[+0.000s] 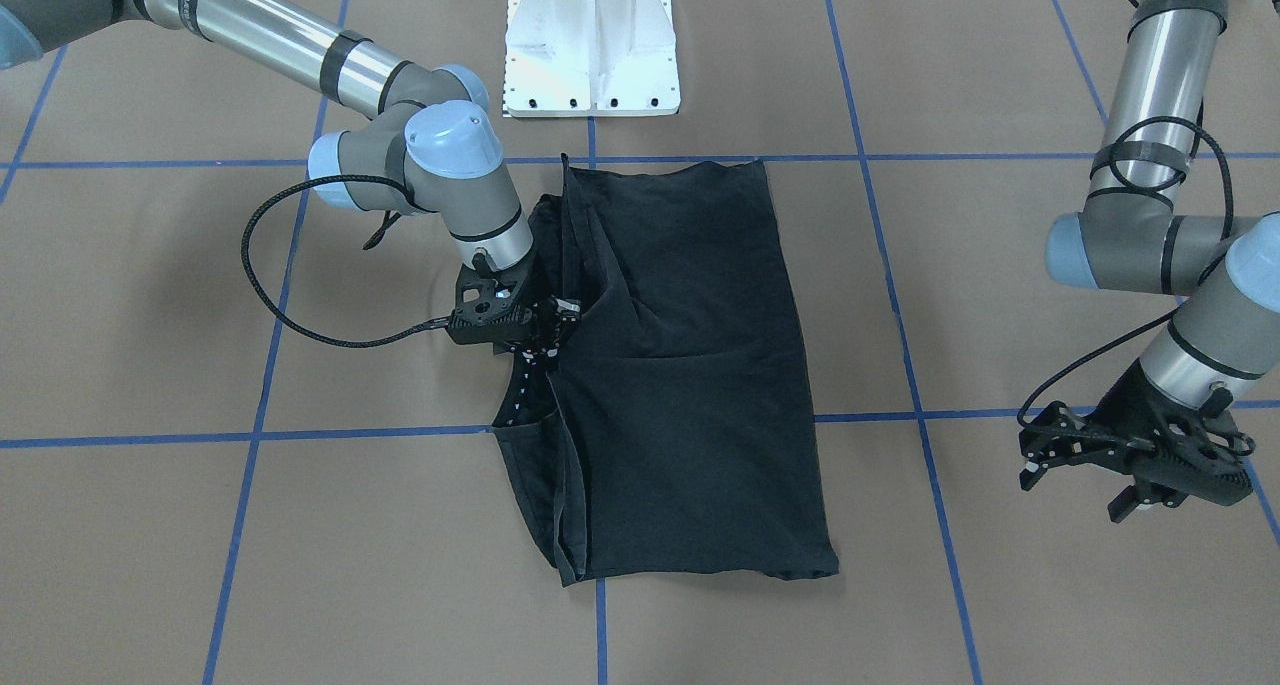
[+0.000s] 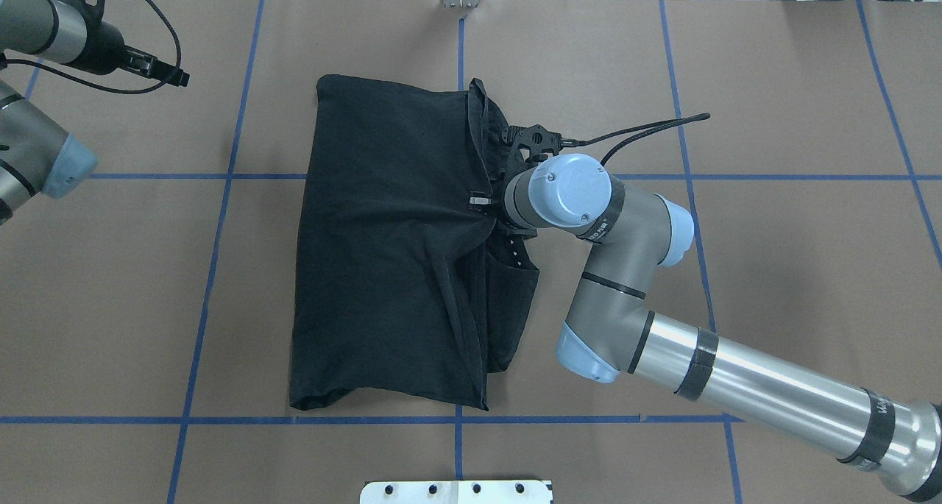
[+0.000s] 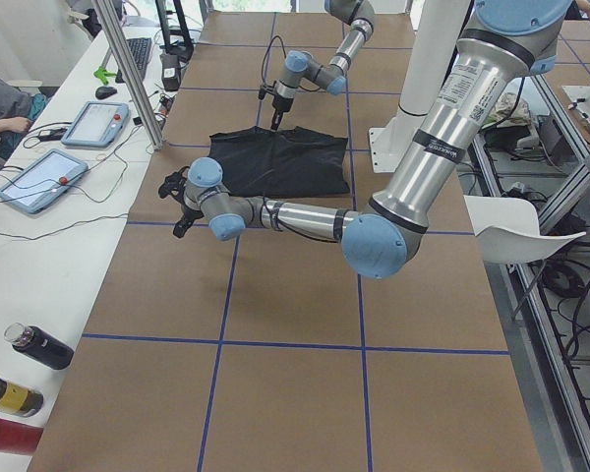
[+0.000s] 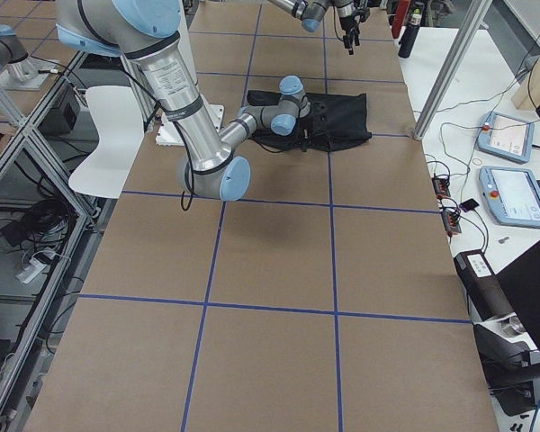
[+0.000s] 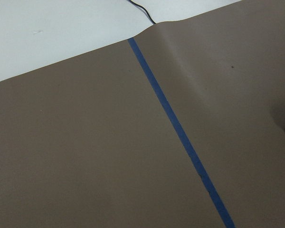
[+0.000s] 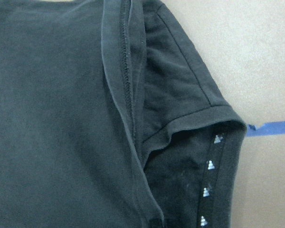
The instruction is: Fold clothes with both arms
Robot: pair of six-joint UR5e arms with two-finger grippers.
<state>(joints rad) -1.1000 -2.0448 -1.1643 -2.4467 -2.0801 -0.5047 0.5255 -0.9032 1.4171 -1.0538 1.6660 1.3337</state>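
The black T-shirt [image 1: 690, 365] lies folded crosswise in the middle of the brown table, plain side up, with a sleeve and the collar's dotted tape showing along one edge [image 6: 52, 118]. My right gripper [image 1: 552, 333] rests low on that edge, and creases in the top layer run toward it [image 2: 482, 204]. It looks shut on the fabric, though its fingers stay out of the right wrist view. My left gripper [image 1: 1075, 487] hovers open and holds nothing, well off to the shirt's side. The left wrist view shows mostly bare table and a blue tape line.
The white pedestal base [image 1: 592, 55] stands behind the shirt. Blue tape lines [image 2: 456, 419] divide the table into squares. Beside the table's far edge a side bench carries tablets [image 3: 39, 182] and bottles [image 3: 39, 344], and a person's arm [image 3: 5, 123] rests there.
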